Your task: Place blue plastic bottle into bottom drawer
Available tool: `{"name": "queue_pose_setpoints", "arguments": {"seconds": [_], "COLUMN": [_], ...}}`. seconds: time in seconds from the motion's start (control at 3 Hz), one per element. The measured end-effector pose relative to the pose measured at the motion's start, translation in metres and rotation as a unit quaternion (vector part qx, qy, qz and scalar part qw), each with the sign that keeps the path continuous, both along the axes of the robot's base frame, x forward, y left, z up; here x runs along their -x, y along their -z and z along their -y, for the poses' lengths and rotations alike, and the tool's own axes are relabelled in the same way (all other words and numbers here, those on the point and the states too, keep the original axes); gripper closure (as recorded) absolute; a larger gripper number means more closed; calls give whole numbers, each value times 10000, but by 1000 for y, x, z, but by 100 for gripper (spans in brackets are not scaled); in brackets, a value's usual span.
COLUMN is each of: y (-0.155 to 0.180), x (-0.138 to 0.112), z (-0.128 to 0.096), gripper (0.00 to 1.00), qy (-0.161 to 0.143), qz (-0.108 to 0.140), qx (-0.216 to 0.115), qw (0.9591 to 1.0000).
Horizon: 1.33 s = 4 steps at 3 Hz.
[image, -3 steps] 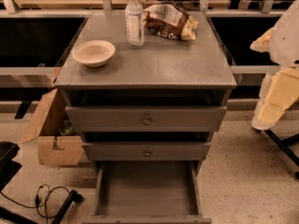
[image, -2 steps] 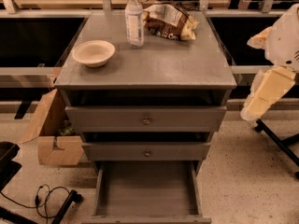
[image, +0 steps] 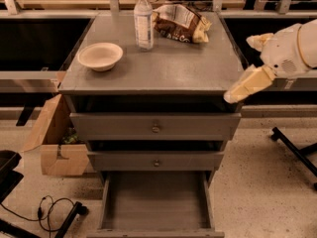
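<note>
The blue plastic bottle (image: 143,20), clear with a white cap and pale label, stands upright at the back of the grey cabinet top (image: 163,68). The bottom drawer (image: 156,202) is pulled open below, and its grey floor is bare. My gripper (image: 237,93) is at the end of the cream arm that reaches in from the right. It sits by the cabinet's front right corner, well away from the bottle, and holds nothing that I can see.
A cream bowl (image: 100,56) sits on the left of the top and a crumpled snack bag (image: 181,24) lies right of the bottle. An open cardboard box (image: 54,138) stands left of the cabinet. Cables (image: 49,212) lie on the floor, and a black chair leg (image: 297,150) is at the right.
My arm has swung in from the right edge toward the cabinet's front right corner. The bottle, bowl, bag and drawers have not moved.
</note>
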<state>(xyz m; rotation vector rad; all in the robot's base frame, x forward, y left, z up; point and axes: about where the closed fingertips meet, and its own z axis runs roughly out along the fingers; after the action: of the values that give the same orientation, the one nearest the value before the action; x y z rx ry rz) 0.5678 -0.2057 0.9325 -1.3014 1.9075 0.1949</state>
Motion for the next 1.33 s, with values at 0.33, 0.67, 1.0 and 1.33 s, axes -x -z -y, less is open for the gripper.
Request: {"name": "queue_pose_setpoints", "arguments": {"seconds": [0.33,0.67,1.0,1.33], "y": [-5,-15,-16,-19], "x": [-55,-91,-96,-143], "z": [-13,-23,-25,-47], "gripper": [0,0,0,0], "qy": [-44,-5,-10,-47], "qz": [573,932,969,1290], "qx": [-799,-1134,-1200,-1769], "qw": [9951,9892,9880,9757]}}
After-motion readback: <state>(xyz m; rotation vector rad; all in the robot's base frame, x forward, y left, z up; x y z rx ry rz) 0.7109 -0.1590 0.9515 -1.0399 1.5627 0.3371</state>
